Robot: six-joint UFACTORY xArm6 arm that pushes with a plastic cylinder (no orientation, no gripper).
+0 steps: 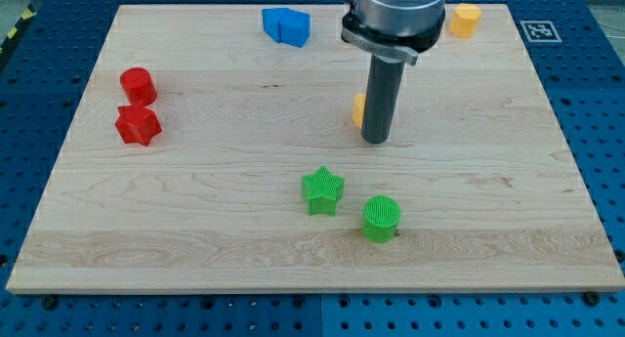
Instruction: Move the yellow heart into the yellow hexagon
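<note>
My tip [376, 140] rests on the wooden board [195, 210] just right of centre. A yellow block [359, 109] sits right behind the rod, at its left side; most of it is hidden, so I cannot make out its shape. It looks to be touching or almost touching the rod. The yellow hexagon [465, 21] stands at the view's top right, near the board's top edge, well away from my tip.
Two blue blocks [285, 26] sit together at the top centre. A red cylinder [138, 84] and a red star [138, 125] are at the left. A green star [322, 190] and a green cylinder [381, 219] lie below my tip.
</note>
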